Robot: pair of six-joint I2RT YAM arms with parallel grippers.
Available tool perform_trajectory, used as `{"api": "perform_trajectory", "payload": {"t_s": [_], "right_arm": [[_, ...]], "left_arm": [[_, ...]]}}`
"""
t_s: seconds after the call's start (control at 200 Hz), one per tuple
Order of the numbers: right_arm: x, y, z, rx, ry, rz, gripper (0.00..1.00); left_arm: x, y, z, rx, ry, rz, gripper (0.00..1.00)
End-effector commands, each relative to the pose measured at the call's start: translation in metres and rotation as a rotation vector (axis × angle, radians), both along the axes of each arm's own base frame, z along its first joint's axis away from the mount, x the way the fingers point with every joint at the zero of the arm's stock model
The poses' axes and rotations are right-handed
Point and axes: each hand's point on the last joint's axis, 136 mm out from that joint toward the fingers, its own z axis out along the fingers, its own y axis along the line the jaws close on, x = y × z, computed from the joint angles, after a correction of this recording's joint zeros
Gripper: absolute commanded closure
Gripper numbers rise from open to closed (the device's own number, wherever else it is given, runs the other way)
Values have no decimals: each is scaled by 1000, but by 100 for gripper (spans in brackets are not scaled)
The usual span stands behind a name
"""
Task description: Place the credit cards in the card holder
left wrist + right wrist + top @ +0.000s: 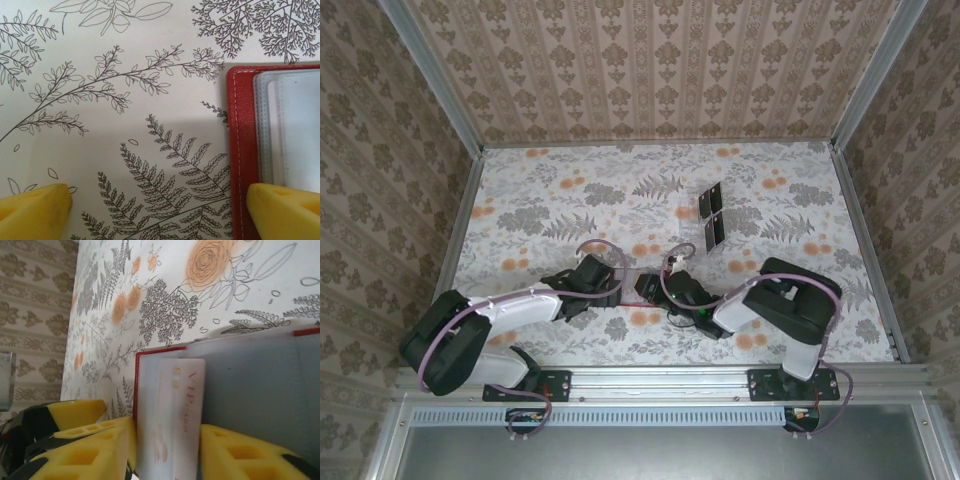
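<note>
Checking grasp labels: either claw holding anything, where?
Left claw: open, empty. Right claw straddles the pale card at its near end; grip cannot be told.

Red lettering runs sideways along a pale, thin rectangular card (180, 410) lying against the inside of the red stitched folding wallet (150, 350). It begins "VIP"; the letters after that are too blurred to read.

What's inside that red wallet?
In the wallet: frosted sleeves and a pale card printed VIP. Whatever lies beneath card and sleeves is covered; whether the card is tucked in is unclear.
</note>
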Motion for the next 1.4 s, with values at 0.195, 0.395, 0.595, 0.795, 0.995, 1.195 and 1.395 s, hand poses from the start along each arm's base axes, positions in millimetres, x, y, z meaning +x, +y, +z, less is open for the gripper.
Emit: {"api": "perform_trajectory", "payload": {"t_s": [0.195,0.395,0.595,0.795,0.995,1.195,1.395], "right_arm": [[1,-22,18,-317,57,87,44],[3,-28,19,-407,116,78,58],[4,-25,2,-451,169,79,71],[7,-20,-13,-467,193,79,72],[11,-9,-19,-464,203,100,73],[13,1,-21,-450,206,122,78],[17,10,-20,-423,207,133,81]], "left_arm": [[0,10,23,-40,38,18,0],[5,15,40,-78,4,18,0],[10,20,39,-85,-2,19,0],[11,20,21,-57,40,10,0],[9,17,5,-54,82,2,0],[7,14,-6,-57,107,-2,0],[5,10,-14,-66,132,-11,0]]}}
